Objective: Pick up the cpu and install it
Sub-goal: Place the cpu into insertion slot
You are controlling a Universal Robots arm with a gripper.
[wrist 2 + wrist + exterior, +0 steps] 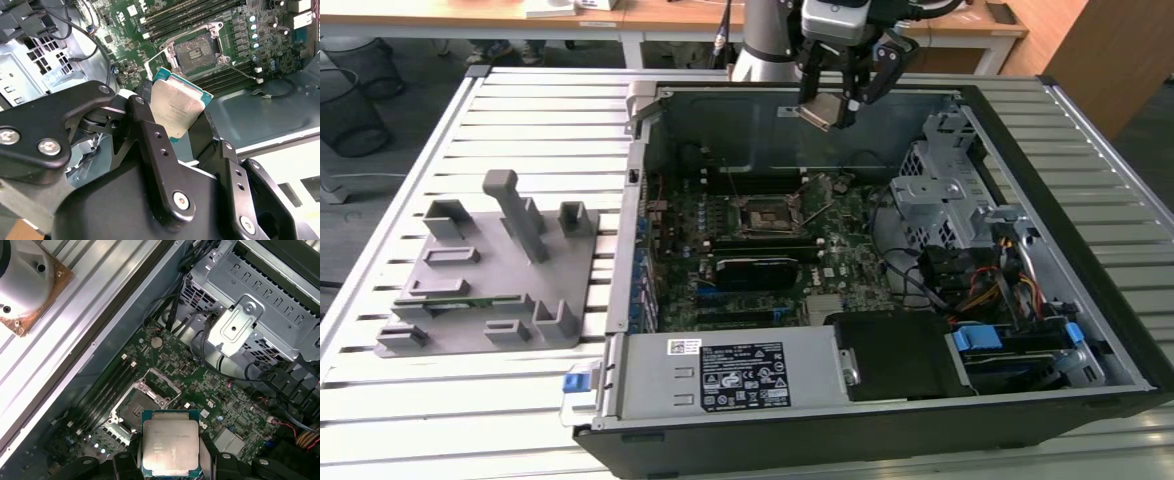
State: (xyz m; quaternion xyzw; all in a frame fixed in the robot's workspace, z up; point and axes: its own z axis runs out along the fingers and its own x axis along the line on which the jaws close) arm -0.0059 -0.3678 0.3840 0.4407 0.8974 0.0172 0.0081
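Note:
The cpu point(821, 112) point(175, 107) point(170, 447), a flat square chip with a silver top and green rim, hangs in the air in front of the far wall of the open computer case. My gripper point(830, 108) point(172, 117) point(170, 460) is shut on it, one black finger on each side. On the green motherboard below lies the open socket point(765, 217) point(200, 52) point(137, 407), with its metal frame lifted. In the exterior view the socket lies nearer the camera than the held chip, and to the exterior view's left of it.
The black computer case point(1067, 330) lies open on a slatted metal table point(507, 110). A grey drive cage point(947, 185) and cable bundles point(974, 280) fill the exterior view's right of the case. A grey plastic fixture point(494, 270) stands on the exterior view's left.

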